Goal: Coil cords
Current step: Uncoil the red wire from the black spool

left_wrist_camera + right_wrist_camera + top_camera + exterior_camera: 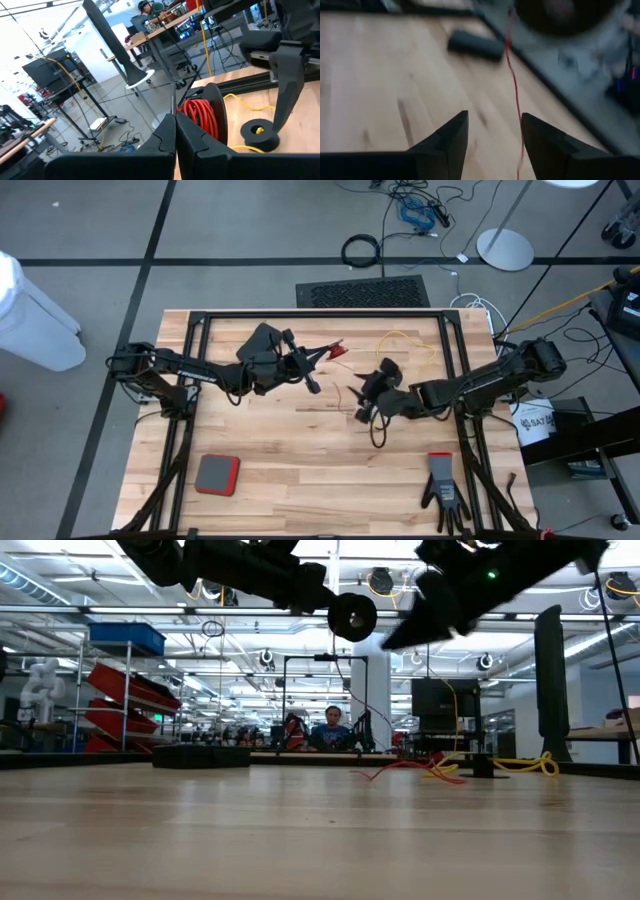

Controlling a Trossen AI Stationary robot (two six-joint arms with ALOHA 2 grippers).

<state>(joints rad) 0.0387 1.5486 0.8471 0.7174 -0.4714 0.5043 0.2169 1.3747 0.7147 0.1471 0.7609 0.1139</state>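
A thin red cord (400,769) lies slack on the table's far middle. Its black reel (205,117), wound with red cord, hangs in the air just beyond my left gripper (175,135), which is shut; the reel also shows in the low view (352,615). The yellow cord (402,340) lies on the table at the far right. Its small black reel (259,132) rests flat on the wood. My right gripper (495,145) is open and empty above the table's middle, with the red cord (512,75) running on the table beyond its fingertips. My left gripper is shut on the thin rim of the red-wound reel. The fingers reach level from the table's left side. The reel is lifted clear of the table, and red cord hangs slack from it (358,710) down to the wood.
A red and grey pad (217,474) lies near the front left. A black glove (443,490) lies near the front right. Black frame rails (320,313) run round the table. A person (332,730) sits far behind the table.
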